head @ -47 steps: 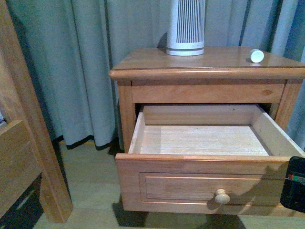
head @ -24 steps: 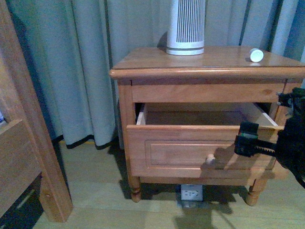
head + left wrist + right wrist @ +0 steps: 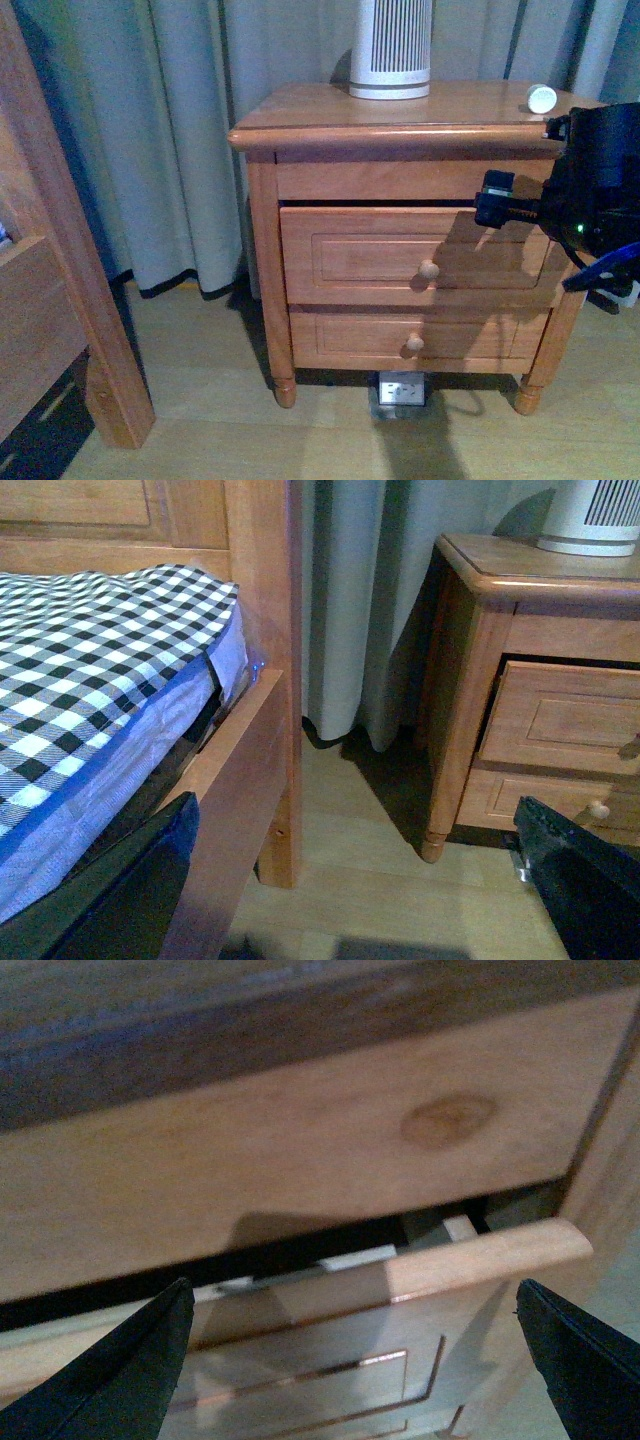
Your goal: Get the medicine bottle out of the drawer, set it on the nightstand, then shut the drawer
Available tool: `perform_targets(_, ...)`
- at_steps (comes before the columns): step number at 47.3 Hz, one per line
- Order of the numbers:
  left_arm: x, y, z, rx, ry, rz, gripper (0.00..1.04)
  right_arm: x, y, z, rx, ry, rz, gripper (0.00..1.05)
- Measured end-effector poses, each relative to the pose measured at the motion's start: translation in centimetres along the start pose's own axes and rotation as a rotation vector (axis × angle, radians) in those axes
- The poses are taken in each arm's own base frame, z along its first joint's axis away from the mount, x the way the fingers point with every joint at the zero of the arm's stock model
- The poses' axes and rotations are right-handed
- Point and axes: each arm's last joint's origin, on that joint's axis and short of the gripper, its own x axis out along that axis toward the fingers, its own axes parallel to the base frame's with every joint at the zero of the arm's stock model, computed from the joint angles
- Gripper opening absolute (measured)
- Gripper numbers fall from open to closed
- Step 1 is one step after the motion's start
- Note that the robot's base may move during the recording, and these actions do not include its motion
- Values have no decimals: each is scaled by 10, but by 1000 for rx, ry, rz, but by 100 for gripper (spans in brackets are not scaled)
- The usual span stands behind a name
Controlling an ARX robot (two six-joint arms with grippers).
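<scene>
So the bottle (image 3: 541, 98) is already up on the nightstand (image 3: 400, 135), lying near the back right corner and not far from the right edge, well apart from the big ribbed cylinder (image 3: 391, 50) at the back. Looks like a tiny light plastic thing, smooth and round, so I'd guess it rolls easily if the top gets bumped. What's left is the drawer (image 3: 410, 255), and it's nearly home: the front view shows only a thin dark slit above its front, and the right wrist view shows its top lip still sitting a bit proud of the frame with a gap behind it. Solid wood, stiff, probably slides with some drag, so a flat push on the front panel or around the knob (image 3: 428, 269) should do it, no need to grab anything. The right gripper (image 3: 500, 205) is right up by the drawer's upper right corner; its fingers (image 3: 120, 1360) are spread wide and holding nothing. The left gripper (image 3: 340, 900) is off by the bed (image 3: 110, 680), fingers also apart and empty, pointing at the floor gap between bed and nightstand. Plenty of open floor in front, but the right arm sits close under the top's overhanging edge, so I'd keep any lift-out low and straight back.
</scene>
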Motion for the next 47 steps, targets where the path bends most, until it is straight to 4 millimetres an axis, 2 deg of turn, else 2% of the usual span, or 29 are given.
perform_targets(14, 0, 0, 0, 0, 0, 0, 98, 7, -3, -2, -14, 9, 0, 98)
perform_targets(30, 0, 0, 0, 0, 0, 0, 98, 7, -8, -3, 18, -1, 0, 98)
perform_targets(47, 0, 0, 0, 0, 0, 0, 98, 5, -5, -5, 46, 2, -24, 98)
